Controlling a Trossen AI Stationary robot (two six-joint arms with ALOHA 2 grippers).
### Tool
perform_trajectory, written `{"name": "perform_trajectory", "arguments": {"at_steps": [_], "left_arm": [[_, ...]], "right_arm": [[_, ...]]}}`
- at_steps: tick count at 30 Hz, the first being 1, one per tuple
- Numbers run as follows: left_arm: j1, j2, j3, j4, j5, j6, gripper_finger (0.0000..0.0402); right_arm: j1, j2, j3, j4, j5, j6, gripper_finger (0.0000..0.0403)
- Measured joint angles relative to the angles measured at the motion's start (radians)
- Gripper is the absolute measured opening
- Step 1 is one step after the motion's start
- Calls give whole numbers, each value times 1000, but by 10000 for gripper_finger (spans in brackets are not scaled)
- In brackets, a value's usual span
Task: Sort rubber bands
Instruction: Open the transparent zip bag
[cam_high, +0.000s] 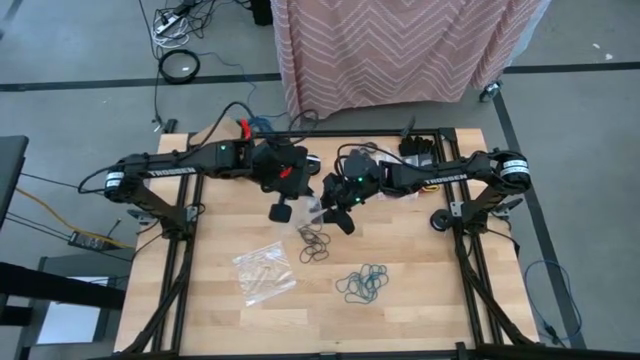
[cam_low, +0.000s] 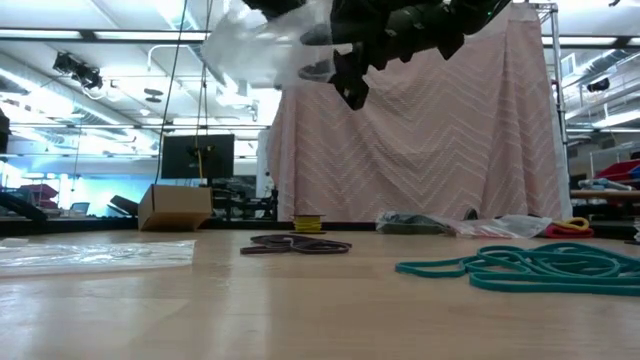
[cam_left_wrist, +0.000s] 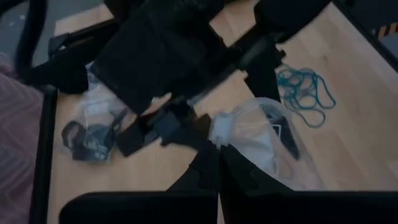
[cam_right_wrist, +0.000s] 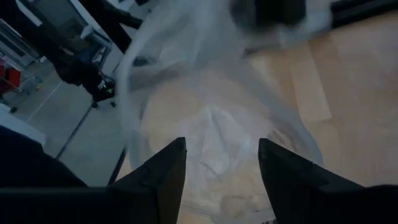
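Both arms met above the middle of the wooden table (cam_high: 420, 300), seen from overhead. The left gripper (cam_high: 281, 211) hung over the boards with its jaws shut on the top edge of a clear bag (cam_left_wrist: 261, 140), which its wrist camera showed hanging just ahead of the fingers. The right gripper (cam_high: 338, 215) faced it from the other side, its jaws about half open; its own camera looked past two dark fingers (cam_right_wrist: 163, 171) straight into the bag's crinkled mouth, and the fingers gripped nothing. From table height the bag (cam_low: 262, 45) showed as a pale blur held well above the surface, so whether the right fingers touched the plastic could not be told.

The rubber bands lay sorted in loose heaps on the table. A brown heap (cam_high: 315, 244) sat just below the two grippers, and a teal heap (cam_high: 364, 284) lay nearer the front edge, to the right of it. A second clear bag (cam_high: 264, 270) rested flat on the table left of the brown heap. At table level the teal loops sprawled in the right foreground, the brown ones farther back. A pink patterned cloth (cam_high: 400, 50) hung behind the table.
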Motion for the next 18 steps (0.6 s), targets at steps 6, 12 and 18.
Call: {"name": "perform_trajectory", "arguments": {"at_steps": [6, 12, 18], "left_arm": [[-23, 94, 1, 21, 77, -2, 0], [-32, 191, 1, 24, 139, -1, 0], [-29, 204, 0, 56, 216, -1, 0]], "right_arm": [[0, 0, -1, 34, 31, 22, 190], [4, 4, -6, 31, 38, 29, 187], [14, 0, -5, -9, 49, 27, 180]]}}
